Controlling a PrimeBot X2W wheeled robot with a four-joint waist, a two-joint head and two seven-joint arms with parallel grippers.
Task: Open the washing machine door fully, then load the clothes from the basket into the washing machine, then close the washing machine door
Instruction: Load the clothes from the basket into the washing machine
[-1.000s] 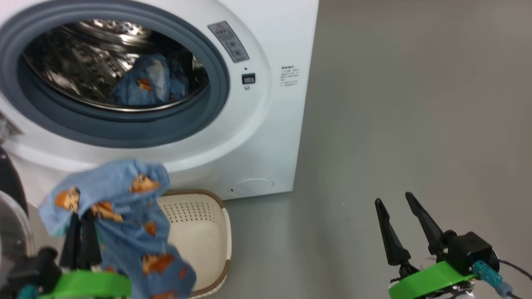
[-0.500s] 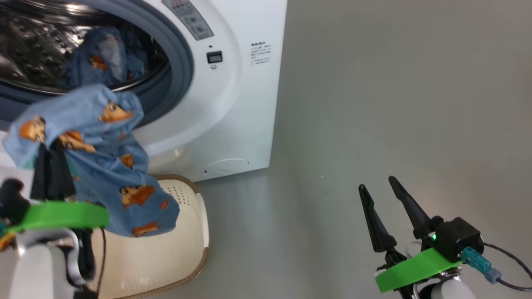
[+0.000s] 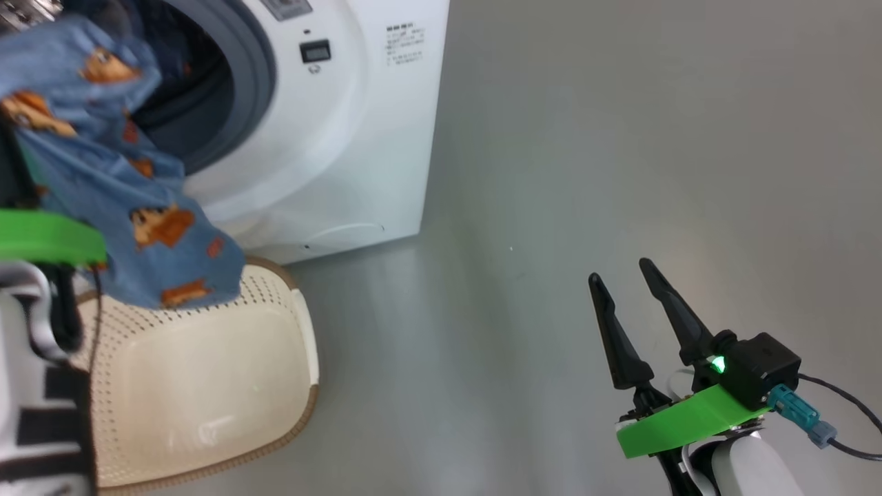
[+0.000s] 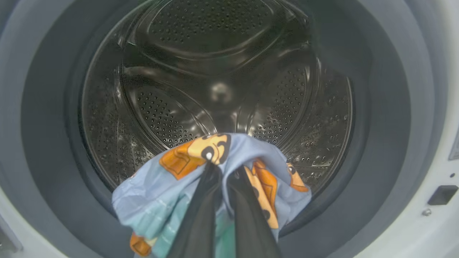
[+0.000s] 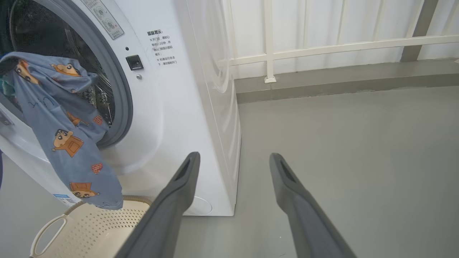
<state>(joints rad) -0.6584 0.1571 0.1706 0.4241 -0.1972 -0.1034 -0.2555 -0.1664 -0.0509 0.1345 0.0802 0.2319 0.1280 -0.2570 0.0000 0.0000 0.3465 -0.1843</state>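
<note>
The left pincer (image 4: 224,172) grips the clothes (image 4: 168,190) tight at the washing machine (image 3: 331,138) mouth; the right pincer (image 3: 619,270) gapes empty. Reach deep into the drum (image 4: 215,89) before releasing, so the dangling tail clears the rubber ring (image 4: 387,107).

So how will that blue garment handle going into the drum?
Probably floppy: the garment drapes limp from the left gripper, tail hanging over the basket. Likely light: one pinch holds it. The tail may catch the rubber ring.

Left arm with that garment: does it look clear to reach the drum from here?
Probably yes. The left gripper, shut on the blue garment, faces the open drum squarely, nothing between; the garment's tail hangs toward the basket and may catch the rubber ring.
</note>
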